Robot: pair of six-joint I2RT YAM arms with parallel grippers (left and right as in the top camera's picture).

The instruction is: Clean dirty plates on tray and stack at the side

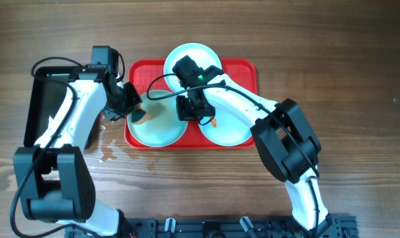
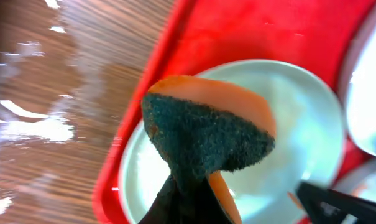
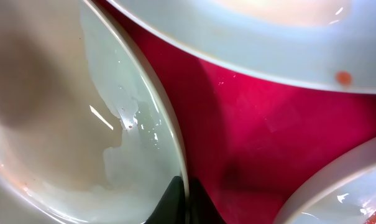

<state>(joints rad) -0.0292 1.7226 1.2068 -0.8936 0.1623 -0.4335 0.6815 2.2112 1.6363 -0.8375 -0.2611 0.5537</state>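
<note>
Leaning inward: left hand [image 1: 136,111] on sponge [image 2: 203,134], right hand [image 1: 189,112] on plate [image 3: 57,112].

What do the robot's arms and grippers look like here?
The left arm and right arm have white tubular links joined by bulky black joint housings, with thin black cables looping alongside. The left gripper and right gripper are black; a green light glows by the right wrist.
</note>
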